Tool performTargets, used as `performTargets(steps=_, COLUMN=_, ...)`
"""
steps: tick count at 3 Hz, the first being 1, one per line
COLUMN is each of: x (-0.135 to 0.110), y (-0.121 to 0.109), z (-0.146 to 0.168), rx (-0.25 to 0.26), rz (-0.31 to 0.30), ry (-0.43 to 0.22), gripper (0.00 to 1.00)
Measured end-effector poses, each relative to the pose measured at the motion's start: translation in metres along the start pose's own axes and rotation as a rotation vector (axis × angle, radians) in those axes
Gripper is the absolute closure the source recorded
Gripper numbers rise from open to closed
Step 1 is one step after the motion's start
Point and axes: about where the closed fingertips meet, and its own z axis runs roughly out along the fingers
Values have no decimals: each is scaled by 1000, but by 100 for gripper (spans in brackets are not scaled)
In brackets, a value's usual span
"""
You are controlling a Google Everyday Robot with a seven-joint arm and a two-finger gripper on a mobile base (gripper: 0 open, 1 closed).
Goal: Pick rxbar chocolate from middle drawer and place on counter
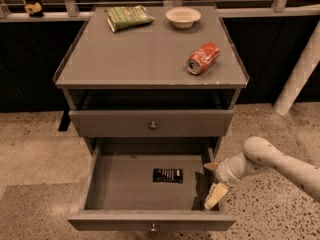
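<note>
The rxbar chocolate (168,175) is seen flat, mid-floor of the open middle drawer (125,184). The tool (213,181) is held wide and empty at the right wall. It should be centred over the bar before descent.

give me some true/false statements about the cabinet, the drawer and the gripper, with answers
1. The black bar lies in the open drawer. True.
2. The gripper holds the bar. False: it is open and empty at the drawer's right side, apart from the bar.
3. The soda can stands upright on the counter. False: it lies on its side.
4. A bowl and a snack bag sit near the counter's back edge. True.
</note>
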Motion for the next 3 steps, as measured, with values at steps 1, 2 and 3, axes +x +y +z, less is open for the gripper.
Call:
performTargets(steps=1, x=-6, y=-4, z=15, rx=-15, rz=-21, ry=2, gripper=0)
performTargets(steps=2, x=-50, y=-28, z=78, rx=11, rz=-86, ry=-27, gripper=0)
performTargets(steps=3, x=-50, y=-28, z=78, rx=11, rz=-86, ry=-27, gripper=0)
